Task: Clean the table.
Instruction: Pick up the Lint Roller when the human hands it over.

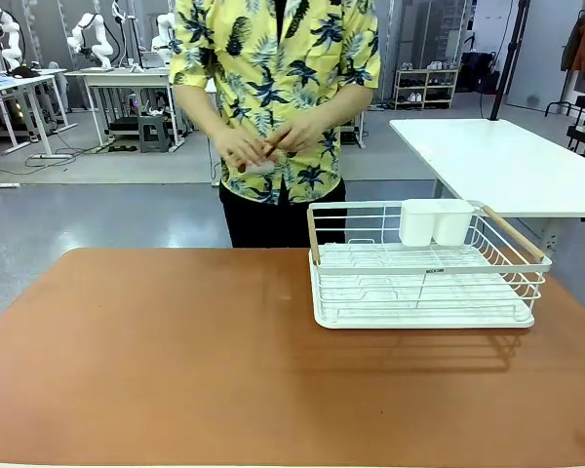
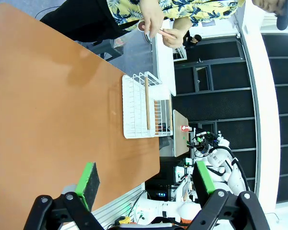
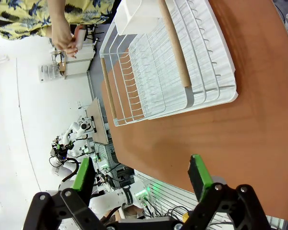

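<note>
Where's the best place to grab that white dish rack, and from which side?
Probably the wooden handle on the dish rack's right end, from above: the bar lies level along the top rim, exposed and slim enough to close around.

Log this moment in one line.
left gripper open, empty | right gripper open, empty | table bears white dish rack | person's hands together, far side

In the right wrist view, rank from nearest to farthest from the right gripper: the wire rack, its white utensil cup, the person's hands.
From the right gripper:
1. Wire rack, on the table ahead.
2. White utensil cup, at the rack's far end.
3. Person's hands, beyond the table's far edge.
</note>
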Tool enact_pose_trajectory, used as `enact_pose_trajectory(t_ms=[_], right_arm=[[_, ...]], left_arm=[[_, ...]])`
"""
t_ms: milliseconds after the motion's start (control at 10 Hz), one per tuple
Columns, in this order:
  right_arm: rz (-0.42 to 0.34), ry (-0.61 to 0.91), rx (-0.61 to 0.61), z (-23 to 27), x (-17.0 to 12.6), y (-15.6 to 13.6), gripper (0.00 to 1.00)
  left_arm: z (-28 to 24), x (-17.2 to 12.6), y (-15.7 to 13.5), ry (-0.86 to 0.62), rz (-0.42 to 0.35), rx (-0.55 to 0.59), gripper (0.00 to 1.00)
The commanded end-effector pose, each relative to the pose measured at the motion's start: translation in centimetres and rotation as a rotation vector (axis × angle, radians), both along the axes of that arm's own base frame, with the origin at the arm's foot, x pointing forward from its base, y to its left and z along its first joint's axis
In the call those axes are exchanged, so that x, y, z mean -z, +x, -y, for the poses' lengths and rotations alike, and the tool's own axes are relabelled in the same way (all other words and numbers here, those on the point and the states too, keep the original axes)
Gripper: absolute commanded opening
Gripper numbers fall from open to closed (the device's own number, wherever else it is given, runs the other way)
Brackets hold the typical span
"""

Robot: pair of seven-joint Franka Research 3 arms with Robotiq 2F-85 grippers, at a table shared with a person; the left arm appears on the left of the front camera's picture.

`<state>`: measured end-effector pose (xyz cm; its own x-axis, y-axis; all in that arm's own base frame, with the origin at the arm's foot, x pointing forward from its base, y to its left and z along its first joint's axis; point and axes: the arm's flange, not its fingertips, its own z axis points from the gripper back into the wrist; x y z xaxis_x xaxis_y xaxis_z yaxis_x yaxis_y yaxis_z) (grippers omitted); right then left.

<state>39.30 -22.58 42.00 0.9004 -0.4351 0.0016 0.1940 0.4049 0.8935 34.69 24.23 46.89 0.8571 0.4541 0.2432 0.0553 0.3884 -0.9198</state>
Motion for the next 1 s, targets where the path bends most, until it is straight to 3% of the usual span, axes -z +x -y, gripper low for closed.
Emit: enact_pose_trajectory(t_ms=[0, 900], right_arm=[[0.006, 0.000, 0.002, -0.04, -0.40, -0.11, 1.00], [0.006, 0.000, 0.002, -0.04, -0.40, -0.11, 1.00]], left_arm=[[-0.01, -0.13, -0.05, 0.000, 0.003, -0.001, 1.00], [-0.01, -0.13, -0.05, 0.000, 0.003, -0.001, 1.00]])
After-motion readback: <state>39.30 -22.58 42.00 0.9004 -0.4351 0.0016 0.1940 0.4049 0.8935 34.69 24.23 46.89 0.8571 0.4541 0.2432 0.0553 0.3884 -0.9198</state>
